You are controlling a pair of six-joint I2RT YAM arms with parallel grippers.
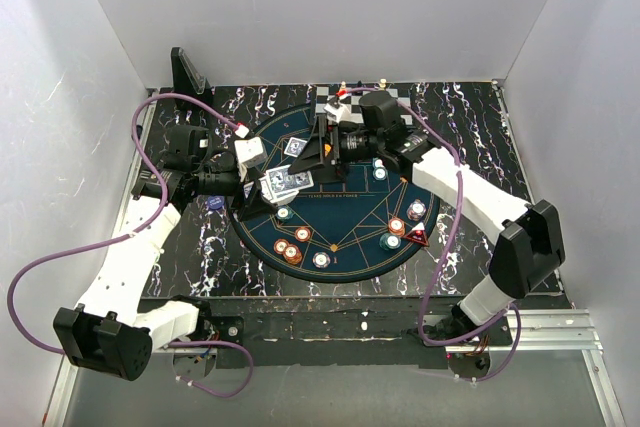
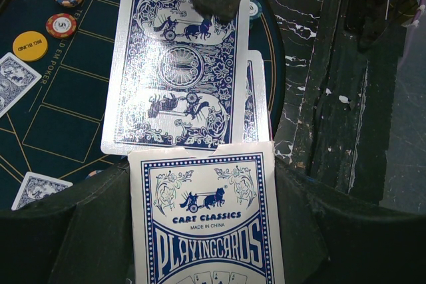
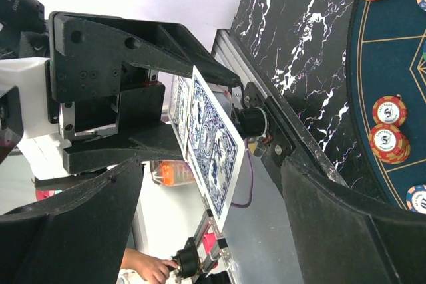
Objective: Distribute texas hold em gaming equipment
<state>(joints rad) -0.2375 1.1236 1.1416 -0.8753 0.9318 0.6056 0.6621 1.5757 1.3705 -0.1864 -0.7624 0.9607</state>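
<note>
Left hand [image 3: 174, 108] clamping the card deck [image 2: 206, 217]; right hand [image 3: 219, 244] gaping wide, holding nothing. Top card [image 2: 176, 64] possibly sliding off ahead of those fingers, dragging neighbours along.

Both arms share one build: white moulded link shells joined by chunky black joint housings. The left arm [image 1: 130, 267] has a large black block at its elbow and a small white box near the wrist. The right arm [image 1: 480, 207] carries a matching black elbow block and a black cylindrical wrist section. A thin purple cable loops loosely along each arm, ending in small white connectors with red tips. The left gripper [image 3: 200, 108] is matt black, with angular fingers, several small round screw holes and a white body behind. The right gripper [image 1: 325, 152] looks black too, though its details are hard to make out.
</note>
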